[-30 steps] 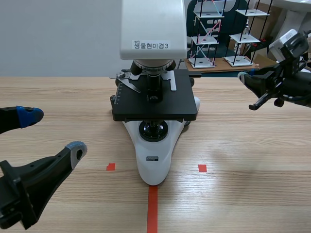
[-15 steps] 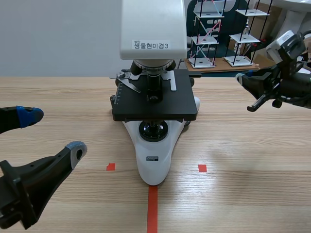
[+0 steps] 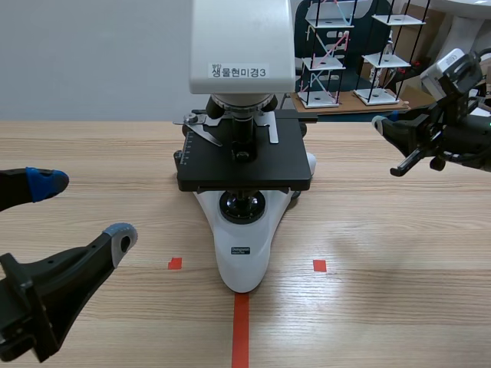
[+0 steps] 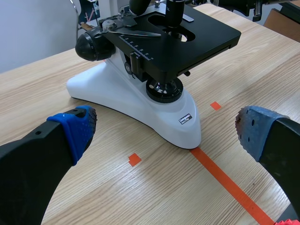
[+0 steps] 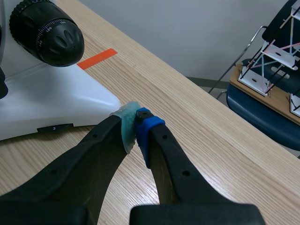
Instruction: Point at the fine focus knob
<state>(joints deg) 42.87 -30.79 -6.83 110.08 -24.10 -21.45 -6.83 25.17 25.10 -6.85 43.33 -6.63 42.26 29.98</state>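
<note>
Focus knob (image 5: 55,37) ahead of right hand (image 5: 136,121), apart

On the table (image 3: 383,253), the microscope (image 3: 244,230) is being flanked at frame centre by the left gripper (image 3: 83,208), lower left, and the right gripper (image 3: 383,124), upper right.

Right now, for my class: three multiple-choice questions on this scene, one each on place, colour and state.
1. The microscope stands: A) between the left gripper and right gripper; B) on the shelf behind; C) off the table.
2. Its stage is: A) white; B) black; C) red.
3. The right gripper is: A) wide open; B) shut on a knob; C) shut on nothing.
Answers: A, a gripper shows on each side; B, the flat plate is black; C, its pads meet with nothing between.
</note>
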